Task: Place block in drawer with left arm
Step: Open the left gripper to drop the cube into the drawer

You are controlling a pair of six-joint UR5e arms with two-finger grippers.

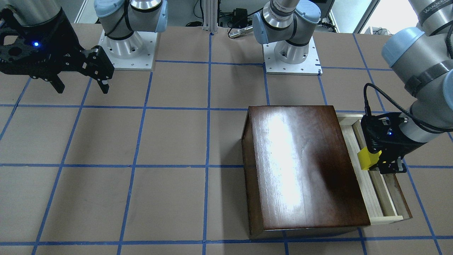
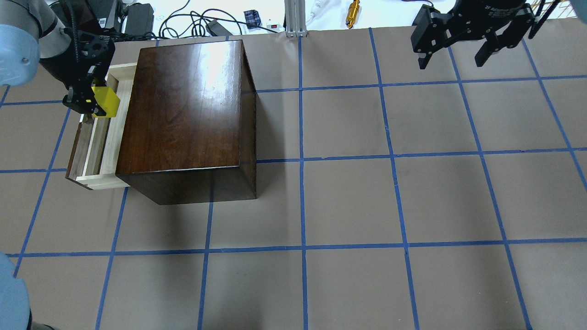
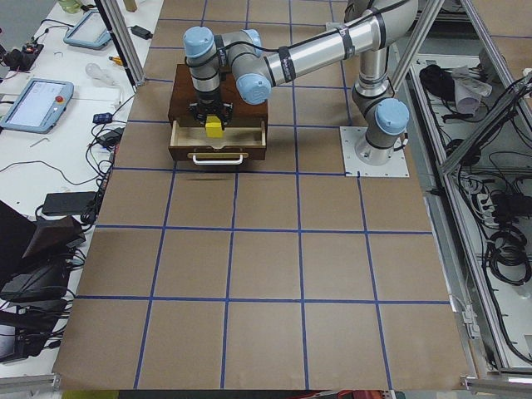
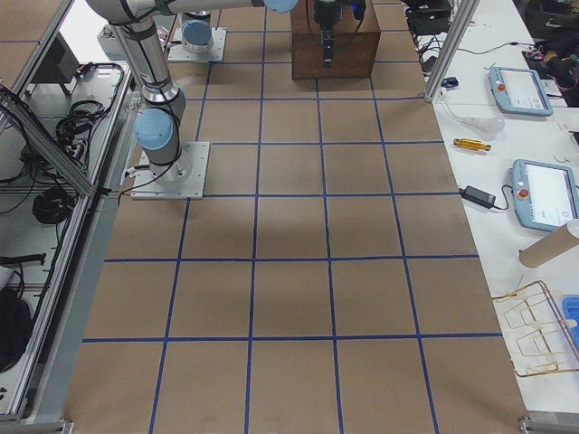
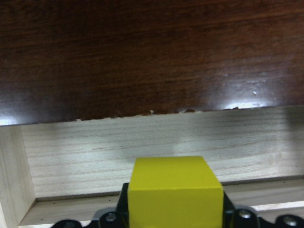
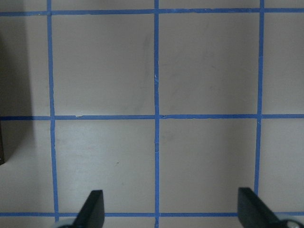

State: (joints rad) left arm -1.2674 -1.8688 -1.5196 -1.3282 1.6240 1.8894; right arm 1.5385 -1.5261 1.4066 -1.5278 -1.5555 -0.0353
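The yellow block (image 1: pixel 366 159) is held in my left gripper (image 1: pixel 377 163), which is shut on it. The gripper hovers over the open drawer (image 1: pixel 386 218), a pale-wood tray pulled out of the dark brown box (image 1: pixel 300 166). The overhead view shows the block (image 2: pixel 106 101) in the left gripper (image 2: pixel 94 106) above the far part of the drawer (image 2: pixel 97 179). In the left wrist view the block (image 5: pixel 175 190) fills the lower middle, with the drawer's inner wall (image 5: pixel 142 156) behind it. My right gripper (image 2: pixel 451 50) is open and empty, high over the far right of the table.
The box (image 2: pixel 183 105) stands on the table's left half. Blue tape lines grid the brown table. The arm bases (image 1: pixel 124 49) (image 1: pixel 292 56) stand at the robot's edge. The right wrist view shows bare table between the open fingers (image 6: pixel 92 209).
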